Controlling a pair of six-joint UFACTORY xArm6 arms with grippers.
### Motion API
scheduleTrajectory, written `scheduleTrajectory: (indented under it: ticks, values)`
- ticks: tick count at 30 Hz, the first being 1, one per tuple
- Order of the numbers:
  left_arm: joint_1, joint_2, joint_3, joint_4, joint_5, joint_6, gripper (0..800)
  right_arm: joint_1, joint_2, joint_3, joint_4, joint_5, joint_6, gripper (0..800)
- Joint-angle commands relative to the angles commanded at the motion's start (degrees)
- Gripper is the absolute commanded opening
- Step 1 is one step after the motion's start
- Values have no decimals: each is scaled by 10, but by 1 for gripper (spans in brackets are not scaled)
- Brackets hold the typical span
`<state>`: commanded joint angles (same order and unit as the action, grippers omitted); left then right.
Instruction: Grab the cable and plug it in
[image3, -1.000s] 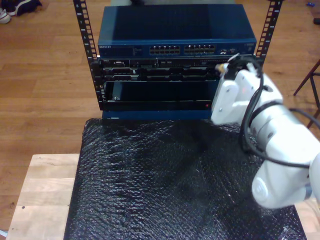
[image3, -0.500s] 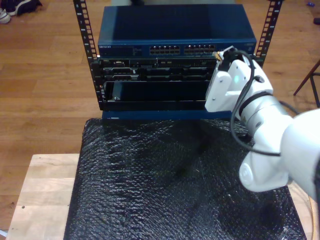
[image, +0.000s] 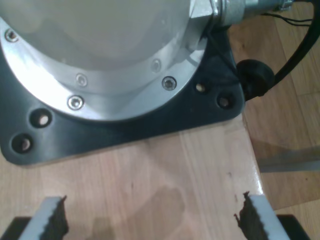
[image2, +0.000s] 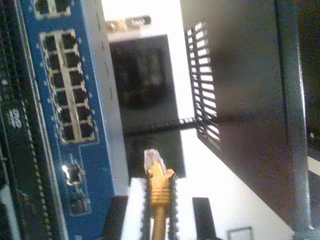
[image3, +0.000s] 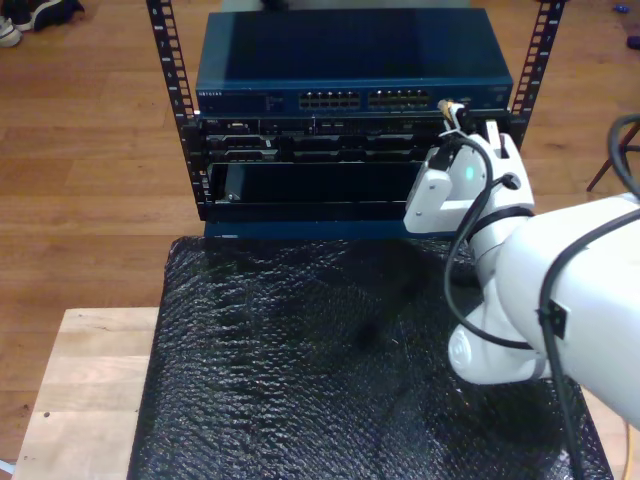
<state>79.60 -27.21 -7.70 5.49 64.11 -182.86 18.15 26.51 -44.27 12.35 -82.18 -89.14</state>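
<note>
At the exterior view's left, a pale wooden table (image3: 85, 385) shows its bare corner, and a black bubbled plastic sheet (image3: 330, 370) covers most of the table top toward the right. At the far side of the sheet stands a black metal rack with perforated upright rails (image3: 172, 70). In this rack sits a wide blue network switch with two blocks of small ports on its front face (image3: 355, 80), and under it are darker units.

At the exterior view's right, a big white robot arm (image3: 520, 280) reaches from the near side toward the rack front. My second gripper (image3: 452, 118) is at the right end of the blue switch face, just beside the last ports. In the second wrist view its two toothed fingers (image2: 172, 205) are closed on the orange boot of the thin orange-yellow network cable (image2: 159, 192). The small clear plastic plug (image2: 152, 160) sticks out past the fingertips, and it is near the blue switch (image2: 70, 115) but not yet in a port.

My first gripper (image: 150, 220) looks down on a pale wooden board (image: 160, 190) with a black base plate and a round silver metal flange (image: 100, 60) on it. Its two white toothed fingers (image: 50, 217) stand wide apart, with nothing between them.
</note>
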Motion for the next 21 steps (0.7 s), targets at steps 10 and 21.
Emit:
scheduleTrajectory:
  ticks: [10,21]
  values:
    - [0,0,0,0,0,0,800,22,63,-50,59,-50,-64,0]
    - [0,0,0,0,0,0,800,37,123,-123,110,-57,-83,0]
